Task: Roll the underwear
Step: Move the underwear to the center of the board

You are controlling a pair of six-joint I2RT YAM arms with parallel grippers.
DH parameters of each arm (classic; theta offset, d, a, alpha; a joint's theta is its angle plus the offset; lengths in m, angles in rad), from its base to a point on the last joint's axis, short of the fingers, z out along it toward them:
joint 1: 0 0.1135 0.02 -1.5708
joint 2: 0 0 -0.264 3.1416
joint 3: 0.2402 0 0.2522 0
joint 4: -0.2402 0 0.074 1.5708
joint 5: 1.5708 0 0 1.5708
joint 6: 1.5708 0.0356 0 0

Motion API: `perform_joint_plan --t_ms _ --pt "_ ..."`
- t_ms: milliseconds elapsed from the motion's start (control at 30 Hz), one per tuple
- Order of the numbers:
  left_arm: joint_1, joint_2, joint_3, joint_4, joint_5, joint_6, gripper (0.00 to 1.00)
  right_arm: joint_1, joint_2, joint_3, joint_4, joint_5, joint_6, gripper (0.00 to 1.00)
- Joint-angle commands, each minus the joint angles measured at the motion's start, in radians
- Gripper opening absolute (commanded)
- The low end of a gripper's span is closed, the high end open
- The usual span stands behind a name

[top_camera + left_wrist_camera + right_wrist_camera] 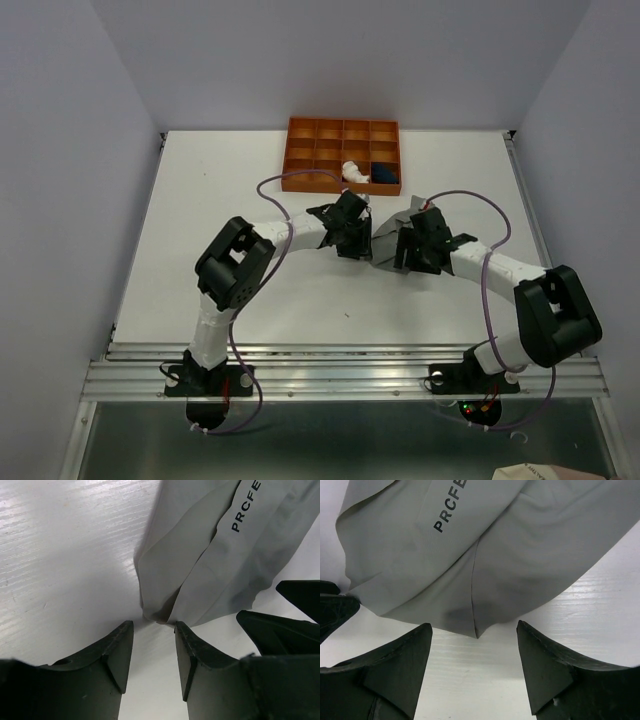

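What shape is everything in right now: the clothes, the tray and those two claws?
grey underwear: unrolled, lying creased on the table.
pale underwear: bundled in a tray compartment.
navy underwear: bundled in the next compartment.
orange tray: holds those two, other compartments bare.
left gripper: open, at the grey cloth's edge.
right gripper: open, at the grey cloth's edge.

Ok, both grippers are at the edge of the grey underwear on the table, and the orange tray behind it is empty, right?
The orange tray is not empty: the top view shows a pale roll and a navy roll in its near row. The left gripper and right gripper are at the grey underwear's edge.
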Motion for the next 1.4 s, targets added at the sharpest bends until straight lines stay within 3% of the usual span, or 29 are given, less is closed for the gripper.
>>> perform_joint_plan --t_ms 0,133,167,400,467,533,700,833,867,1000,1133,1367 --pt "-0.014 0.015 0.034 -0.006 0.011 0.009 0.49 0.006 0.010 -0.012 0.052 0.017 0.025 0.73" --pt "-0.017 0.041 0.042 -0.008 -0.001 0.001 0.38 0.006 0.014 -0.020 0.058 0.005 0.027 0.68" --pt "-0.017 0.052 0.047 -0.011 0.000 0.000 0.32 0.006 0.014 -0.024 0.058 -0.004 0.025 0.68" --pt "-0.017 0.073 0.047 0.002 0.010 -0.011 0.14 0.006 0.020 -0.035 0.059 -0.007 0.025 0.67" --pt "-0.017 0.078 0.048 0.003 0.010 -0.017 0.00 0.006 0.027 -0.035 0.059 -0.006 0.025 0.65" --pt "-0.017 0.074 0.044 0.002 0.004 -0.023 0.00 0.006 0.031 -0.035 0.058 -0.006 0.025 0.62" --pt "-0.017 0.009 -0.038 0.040 -0.029 -0.066 0.00 0.006 0.024 -0.052 0.061 -0.007 0.032 0.44" --pt "-0.018 -0.054 -0.113 0.127 0.019 -0.101 0.00 0.006 0.027 -0.072 0.090 -0.041 0.038 0.32" --pt "-0.018 -0.060 -0.134 0.137 0.022 -0.108 0.00 0.006 0.025 -0.081 0.096 -0.048 0.038 0.21" --pt "-0.020 -0.097 -0.189 0.182 0.025 -0.132 0.00 0.006 0.004 -0.095 0.131 -0.093 0.021 0.01" --pt "-0.021 -0.135 -0.229 0.233 0.031 -0.152 0.00 0.006 -0.082 -0.116 0.150 -0.127 -0.013 0.01" --pt "-0.021 -0.141 -0.193 0.198 0.051 -0.143 0.00 0.006 -0.090 -0.118 0.113 -0.128 -0.027 0.01"
